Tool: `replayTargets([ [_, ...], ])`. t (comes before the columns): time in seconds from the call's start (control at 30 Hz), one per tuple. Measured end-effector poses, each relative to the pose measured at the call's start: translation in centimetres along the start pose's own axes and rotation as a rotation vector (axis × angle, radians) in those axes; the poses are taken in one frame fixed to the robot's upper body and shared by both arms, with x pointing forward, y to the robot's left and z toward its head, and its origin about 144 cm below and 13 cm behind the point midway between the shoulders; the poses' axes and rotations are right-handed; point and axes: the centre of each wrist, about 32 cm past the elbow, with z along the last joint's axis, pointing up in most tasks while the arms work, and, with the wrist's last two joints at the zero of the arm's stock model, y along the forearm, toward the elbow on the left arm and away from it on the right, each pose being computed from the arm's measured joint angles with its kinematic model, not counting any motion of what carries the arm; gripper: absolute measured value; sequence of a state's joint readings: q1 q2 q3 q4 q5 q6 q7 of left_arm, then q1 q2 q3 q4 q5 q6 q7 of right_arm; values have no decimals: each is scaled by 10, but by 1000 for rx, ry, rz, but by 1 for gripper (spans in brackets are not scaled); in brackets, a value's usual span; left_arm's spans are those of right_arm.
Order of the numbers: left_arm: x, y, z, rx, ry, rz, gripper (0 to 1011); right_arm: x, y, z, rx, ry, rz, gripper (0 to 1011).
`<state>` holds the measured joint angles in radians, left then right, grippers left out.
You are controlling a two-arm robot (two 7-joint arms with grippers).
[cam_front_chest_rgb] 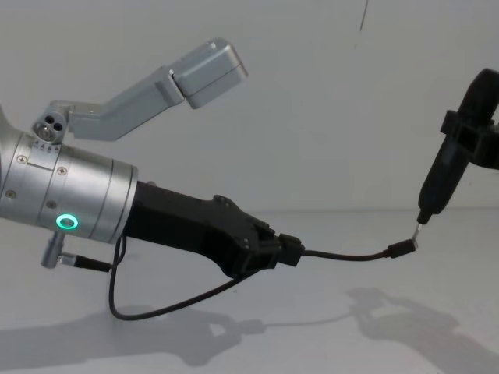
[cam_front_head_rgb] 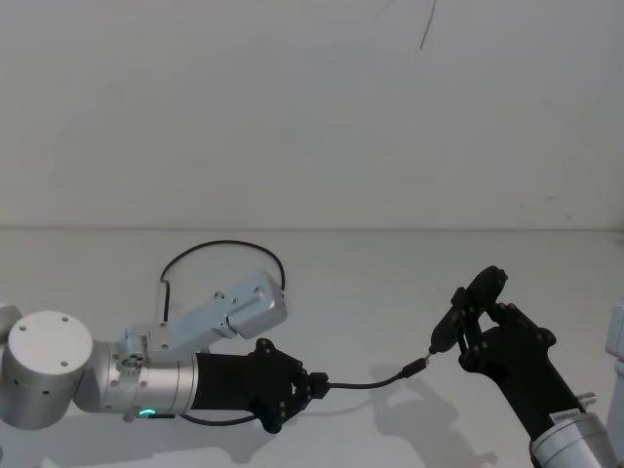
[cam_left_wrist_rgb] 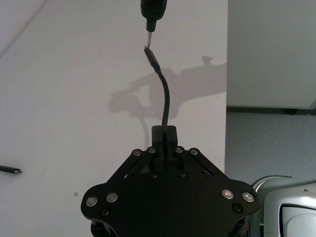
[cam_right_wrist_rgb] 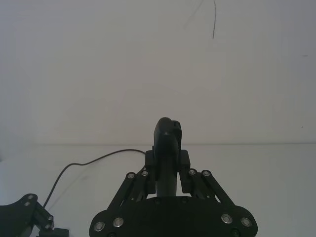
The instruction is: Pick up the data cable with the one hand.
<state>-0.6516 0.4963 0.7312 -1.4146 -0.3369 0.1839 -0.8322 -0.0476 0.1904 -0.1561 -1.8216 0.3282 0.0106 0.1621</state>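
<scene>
Legibility check: you have no text, brand, number or sign that can be read. One candidate only: a small white label (cam_front_head_rgb: 569, 417) on the right arm's wrist, seen from the head view. It carries dark print too small for you to make out.
</scene>
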Motion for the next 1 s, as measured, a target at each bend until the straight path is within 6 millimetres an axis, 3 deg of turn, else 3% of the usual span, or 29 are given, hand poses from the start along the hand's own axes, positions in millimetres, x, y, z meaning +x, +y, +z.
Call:
replayTargets([
  [1.0, 0, 0, 0, 0, 0, 0, 36, -1, 1, 0, 7, 3, 8, 263],
])
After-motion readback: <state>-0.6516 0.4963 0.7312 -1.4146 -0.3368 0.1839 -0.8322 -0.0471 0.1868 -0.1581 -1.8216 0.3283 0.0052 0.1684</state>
